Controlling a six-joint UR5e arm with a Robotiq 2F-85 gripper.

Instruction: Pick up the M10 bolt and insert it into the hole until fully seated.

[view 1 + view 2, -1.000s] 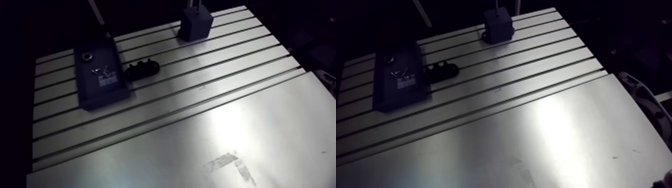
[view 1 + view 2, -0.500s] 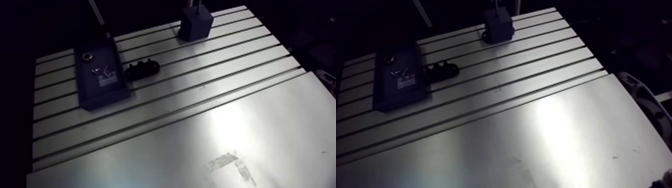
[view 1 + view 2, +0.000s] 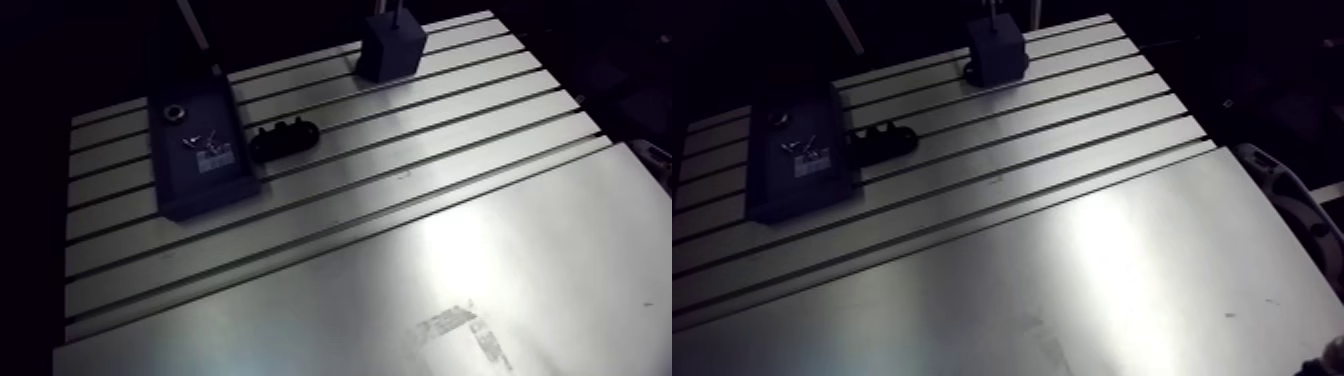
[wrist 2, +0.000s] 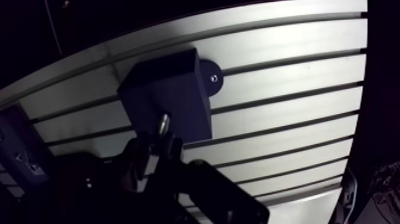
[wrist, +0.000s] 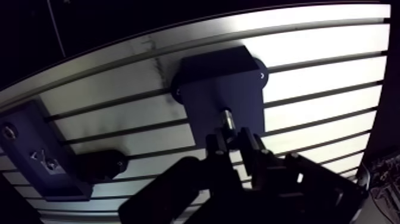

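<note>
Jaws: clamped on the M10 bolt (image 5: 227, 118). In the wrist view the gripper (image 5: 231, 137) has a finger pressed against each side of the shank, and the bolt's bright end sticks out ahead of the fingertips.

Bolt position: directly over the top face of the dark block (image 5: 221, 83), about mid-width. The hole itself is not visible because the bolt and fingers cover it. Cannot tell whether the tip has entered or only rests at the mouth.

Block: sits on the slotted table (image 3: 470, 120) at the far side, right of centre. A round foot with a screw shows at one corner.

Elsewhere: a dark flat plate (image 3: 205, 165) carrying a few small metal parts lies at the far left. A small black holder (image 3: 284, 139) sits just right of it, well apart from the block. Neither is involved.

Step in hand (judgement): pick-up is complete and insertion is under way or about to start.

Next move calls for:
- keeping the bolt axis square to the block's top face
- pushing straight down along that axis
- holding the grip until the head meets the block
- correcting any small sideways offset before pressing, since a tilted shank would bind at the rim
</note>
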